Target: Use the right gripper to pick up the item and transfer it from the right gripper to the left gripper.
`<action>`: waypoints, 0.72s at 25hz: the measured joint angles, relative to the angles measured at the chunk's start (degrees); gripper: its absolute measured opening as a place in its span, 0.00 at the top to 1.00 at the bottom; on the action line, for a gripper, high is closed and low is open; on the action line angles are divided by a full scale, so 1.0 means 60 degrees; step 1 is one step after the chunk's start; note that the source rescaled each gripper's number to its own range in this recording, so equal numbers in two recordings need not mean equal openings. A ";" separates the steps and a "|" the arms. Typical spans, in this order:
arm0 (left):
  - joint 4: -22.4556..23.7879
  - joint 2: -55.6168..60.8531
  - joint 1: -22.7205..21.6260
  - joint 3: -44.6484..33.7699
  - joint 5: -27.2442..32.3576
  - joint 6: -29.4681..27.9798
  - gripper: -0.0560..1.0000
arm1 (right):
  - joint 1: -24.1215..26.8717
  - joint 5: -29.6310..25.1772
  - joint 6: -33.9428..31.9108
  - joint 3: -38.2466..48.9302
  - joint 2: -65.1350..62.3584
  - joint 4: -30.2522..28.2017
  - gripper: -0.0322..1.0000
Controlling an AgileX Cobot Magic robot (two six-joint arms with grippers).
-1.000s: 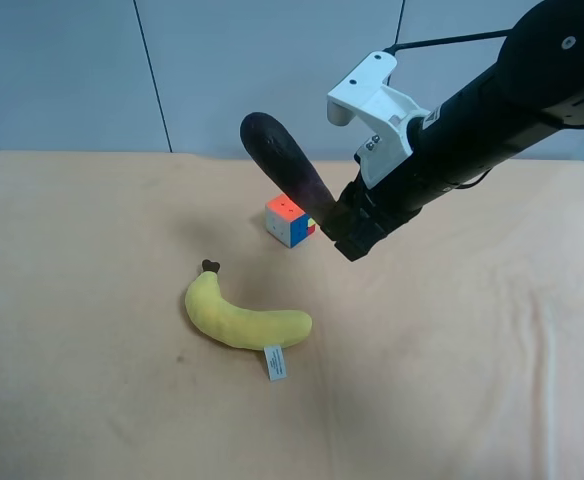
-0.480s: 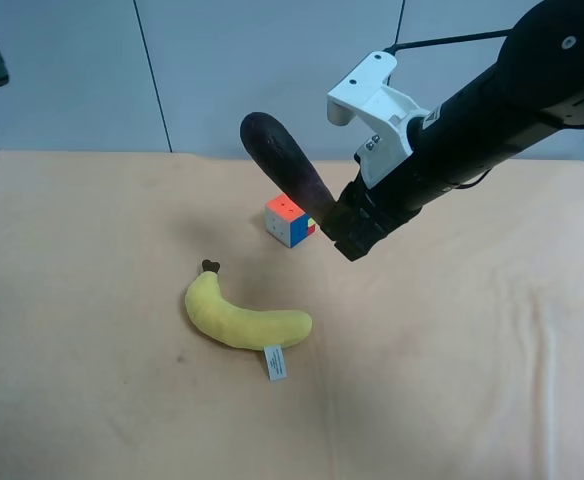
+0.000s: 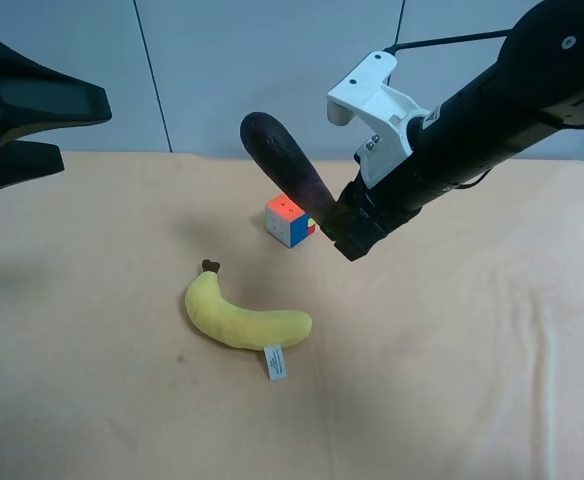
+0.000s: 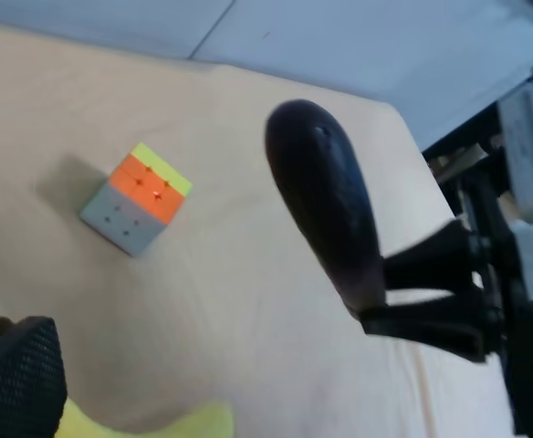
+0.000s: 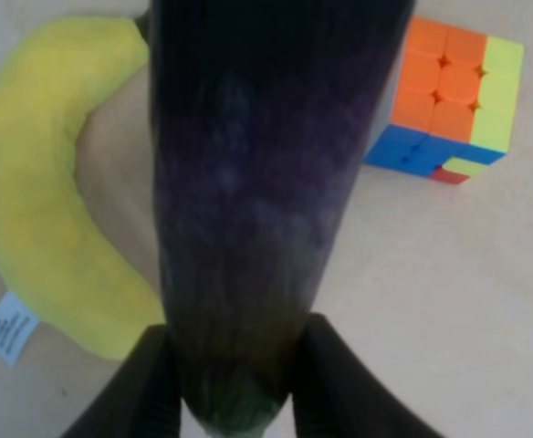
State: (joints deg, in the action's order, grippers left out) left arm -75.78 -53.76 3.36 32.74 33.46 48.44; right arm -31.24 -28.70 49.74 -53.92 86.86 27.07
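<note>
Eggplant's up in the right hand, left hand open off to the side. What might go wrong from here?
1. The right hand pinches the eggplant only at its stem end, so a nudge from the left hand may pivot or free it.
2. Grasping close to that grip risks the two hands clashing.
3. If dropped, it would likely land near the puzzle cube and plush banana.

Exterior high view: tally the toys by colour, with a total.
purple eggplant: 1
yellow plush banana: 1
multicoloured puzzle cube: 1
Total: 3
</note>
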 joint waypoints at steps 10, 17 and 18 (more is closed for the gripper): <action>-0.3472 -0.1679 0.0000 0.0000 -0.0094 0.3249 0.06 | 0.0000 0.0000 0.0000 0.0000 0.0000 0.0000 0.97; -0.3851 -0.2480 0.0000 0.0086 0.0001 0.4385 0.12 | 0.0000 0.0000 0.0000 0.0000 0.0000 0.0000 0.97; -0.3849 -0.2575 0.0000 0.0086 -0.0020 0.4503 0.13 | 0.0000 0.0000 0.0000 0.0000 0.0000 0.0000 0.97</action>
State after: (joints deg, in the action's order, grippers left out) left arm -98.88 -69.21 3.36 33.26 33.34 75.46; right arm -31.24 -28.70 49.74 -53.92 86.86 27.07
